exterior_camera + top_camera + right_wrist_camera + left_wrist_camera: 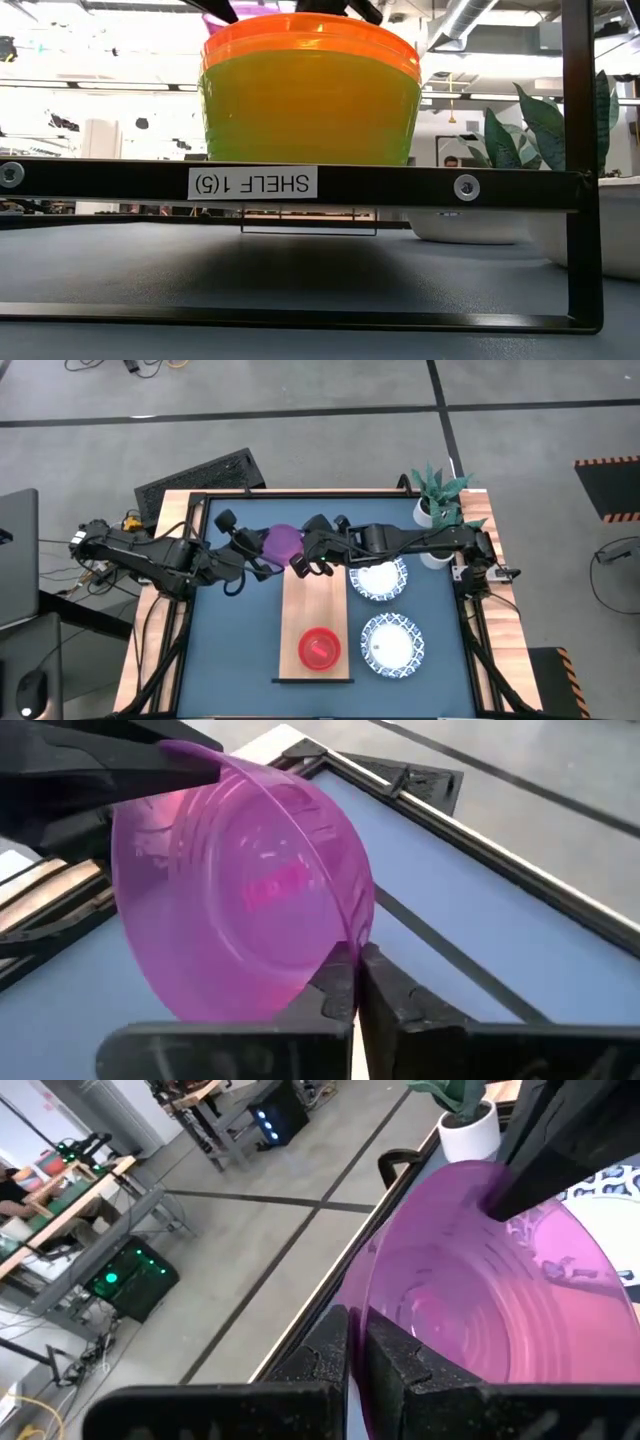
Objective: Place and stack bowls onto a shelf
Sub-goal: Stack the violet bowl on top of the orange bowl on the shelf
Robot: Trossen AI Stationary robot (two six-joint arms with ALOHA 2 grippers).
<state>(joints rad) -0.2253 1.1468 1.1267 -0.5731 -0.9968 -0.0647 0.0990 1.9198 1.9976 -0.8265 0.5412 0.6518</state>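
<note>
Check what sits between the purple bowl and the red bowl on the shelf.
Nothing: in the high view, only bare wood of the shelf separates the purple bowl, pinched by both tools, from the red bowl.

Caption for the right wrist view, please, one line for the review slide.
Right gripper and left gripper both shut on opposite rims of the purple bowl, tilted above the blue tabletop.

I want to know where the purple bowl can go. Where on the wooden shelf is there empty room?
The shelf is bare between the red bowl and its far end, where both claws, left and right, crowd around the purple bowl. Beside the shelf, two white dishes fill the right; the blue table on the left is bare.
</note>
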